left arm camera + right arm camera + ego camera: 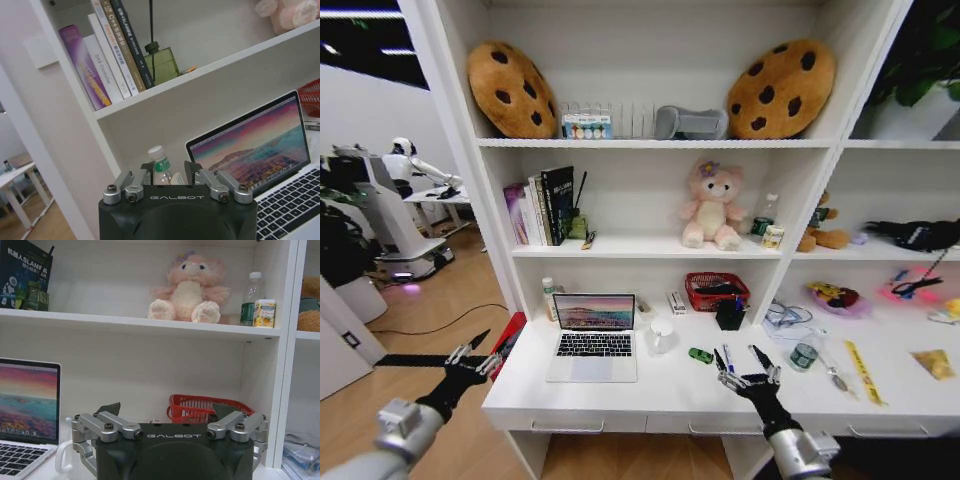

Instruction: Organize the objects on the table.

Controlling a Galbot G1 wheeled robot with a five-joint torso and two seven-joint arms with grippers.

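On the white table (pixel 620 392) an open silver laptop (pixel 592 338) stands left of centre with its screen lit. It appears again in the left wrist view, laptop (pixel 255 145), and in the right wrist view, laptop (pixel 27 395). A small green oval item (pixel 700 355) lies to its right. A blue pen (pixel 728 357) lies beside that, under my right gripper (pixel 738 358) (pixel 167 412), which hovers open with nothing in it. My left gripper (pixel 468 347) (pixel 170 172) hangs open and holding nothing off the table's left end.
A white cup (pixel 661 335), a black pen holder (pixel 729 315) and a red basket (pixel 716 290) stand behind the green item. A small bottle (pixel 549 298) is left of the laptop. A clear bottle (pixel 803 355), a yellow ruler (pixel 863 370) and other clutter lie to the right. Shelves rise directly behind.
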